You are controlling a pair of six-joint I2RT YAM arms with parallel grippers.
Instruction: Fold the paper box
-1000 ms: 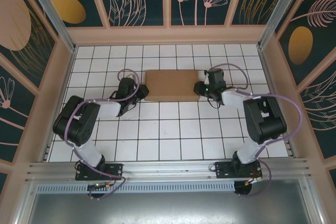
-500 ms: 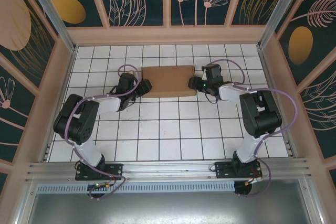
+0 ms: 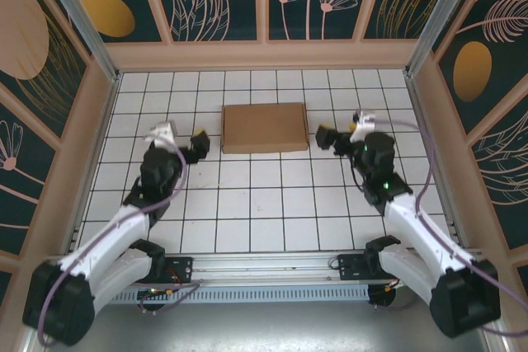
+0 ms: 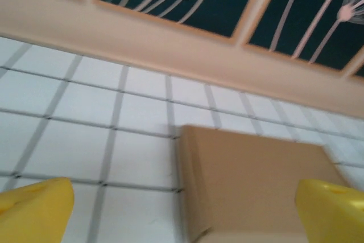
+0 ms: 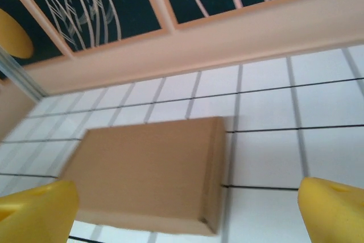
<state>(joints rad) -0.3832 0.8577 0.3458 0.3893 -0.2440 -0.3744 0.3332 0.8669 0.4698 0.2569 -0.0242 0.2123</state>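
Now drawn back from the paper box (image 3: 264,128), left gripper (image 3: 181,139) wide, right gripper (image 3: 342,131) wide, both apart from it.

Both your arms have come back off the paper box (image 3: 264,128), elbows dropped low toward the near edge. Your left gripper (image 3: 180,139), tight against the box's end a second ago, has sprung wide and now stands apart from it. Same story for your right gripper (image 3: 342,131): jaws spread, a gap showing. The box itself has slid slightly toward the back.
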